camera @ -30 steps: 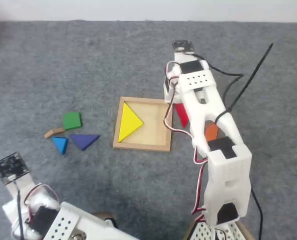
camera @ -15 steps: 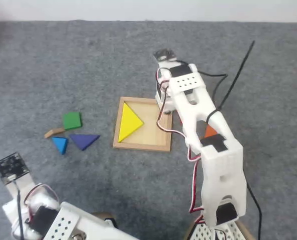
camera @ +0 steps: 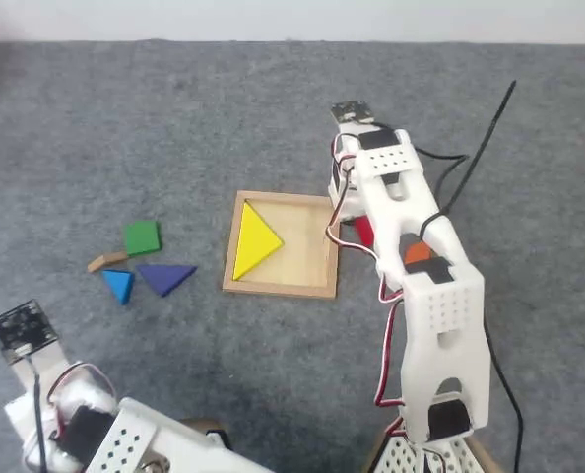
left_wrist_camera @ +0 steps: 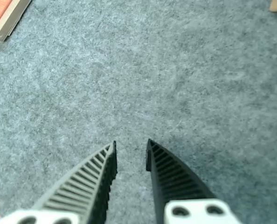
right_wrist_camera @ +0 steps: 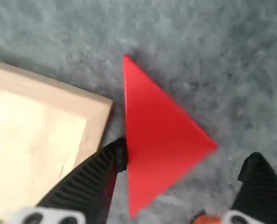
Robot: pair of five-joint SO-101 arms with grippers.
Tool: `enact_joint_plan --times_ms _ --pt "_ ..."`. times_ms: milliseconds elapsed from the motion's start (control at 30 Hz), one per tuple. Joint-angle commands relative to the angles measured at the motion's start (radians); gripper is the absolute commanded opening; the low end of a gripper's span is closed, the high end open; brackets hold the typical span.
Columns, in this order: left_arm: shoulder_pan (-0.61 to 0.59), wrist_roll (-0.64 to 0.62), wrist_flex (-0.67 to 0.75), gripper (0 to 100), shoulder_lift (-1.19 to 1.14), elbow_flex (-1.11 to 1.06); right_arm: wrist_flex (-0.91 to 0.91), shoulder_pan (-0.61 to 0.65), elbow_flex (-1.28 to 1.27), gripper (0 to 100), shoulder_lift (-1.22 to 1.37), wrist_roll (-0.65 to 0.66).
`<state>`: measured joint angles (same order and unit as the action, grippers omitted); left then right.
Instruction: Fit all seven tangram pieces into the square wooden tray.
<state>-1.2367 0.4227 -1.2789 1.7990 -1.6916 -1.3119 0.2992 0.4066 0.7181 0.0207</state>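
While R pincer (right_wrist_camera: pixel 187 158) straddles red triangle (right_wrist_camera: pixel 157 140), tray (camera: pixel 278 289) holds yellow triangle (camera: pixel 253 239).
R pincer released: one finger touching red triangle's edge, other apart; piece flat on grey tabletop (camera: pixel 174 118), just beside tray at its 3 o'clock. L pincer (left_wrist_camera: pixel 130 148) released, small gap btwn tips, over tabletop. At tray's 9 o'clock: green square (camera: pixel 142 236), tan piece (camera: pixel 106 261), blue triangle (camera: pixel 119 285), purple triangle (camera: pixel 166 277). Orange piece (camera: pixel 417 253) approx 4 o'clock, partly behind arm.

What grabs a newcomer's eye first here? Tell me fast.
The bright red triangle lies on the grey mat beside the wooden tray, with the open right gripper straddling it. A yellow triangle sits inside the tray. A green square and a blue triangle lie beyond the tray's opposite side.
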Motion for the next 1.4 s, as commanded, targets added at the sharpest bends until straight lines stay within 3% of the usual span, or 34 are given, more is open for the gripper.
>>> enact_joint_plan --times_ms 0,633,1000,1367 --pt "-0.008 0.009 -0.006 10 0.015 0.008 0.035 0.005 0.054 36.4 0.027 0.008" --pt "-0.008 0.009 -0.006 10 0.015 0.008 0.038 0.008 0.121 36.0 0.067 0.006" --pt "-0.008 0.009 -0.006 10 0.015 0.008 0.013 0.005 0.126 17.8 0.105 -0.002" --pt "-0.008 0.009 -0.006 10 0.015 0.008 -0.102 -0.007 0.126 17.1 -0.007 -0.061"
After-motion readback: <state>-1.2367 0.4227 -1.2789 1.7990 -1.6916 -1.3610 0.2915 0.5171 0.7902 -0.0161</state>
